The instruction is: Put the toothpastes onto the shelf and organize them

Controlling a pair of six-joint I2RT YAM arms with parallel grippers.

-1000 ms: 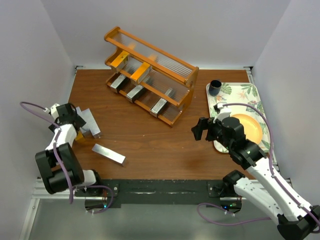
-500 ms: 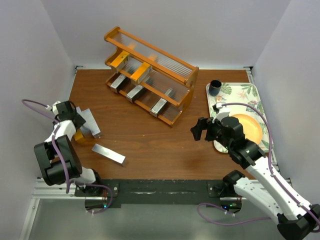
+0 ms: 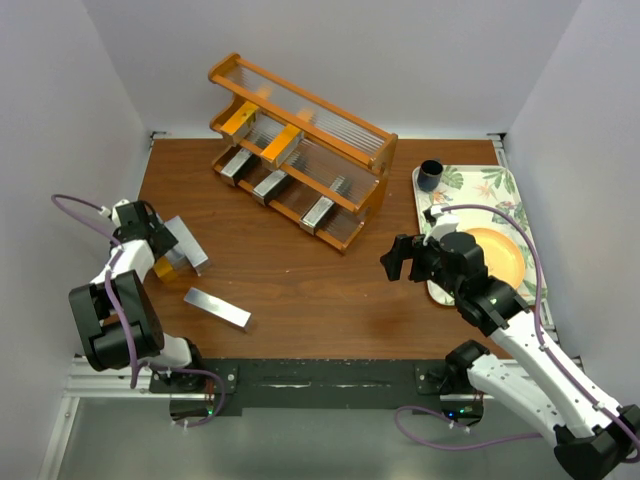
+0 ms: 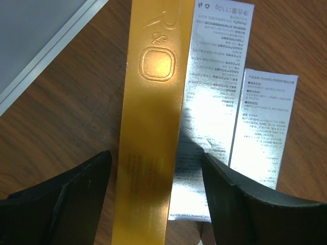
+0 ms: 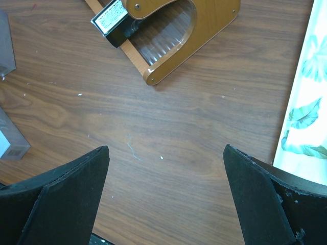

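Since my left claw (image 4: 156, 159) has been narrowing from wide, I am now straddling the orange toothpaste box (image 4: 153, 102) at the surface's (image 3: 300, 290) left side, jaws apart and not gripping, well away from the shelf (image 3: 376, 190).

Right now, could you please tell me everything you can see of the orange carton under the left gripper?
The orange carton is a long, slim box, glossy golden-orange card by the look of it, with an embossed rounded-square emblem near one end and fine dark print further down. It lies flat on the wooden table, its long side against a silver carton. The left gripper straddles it with open jaws; whether a finger touches it is unclear.
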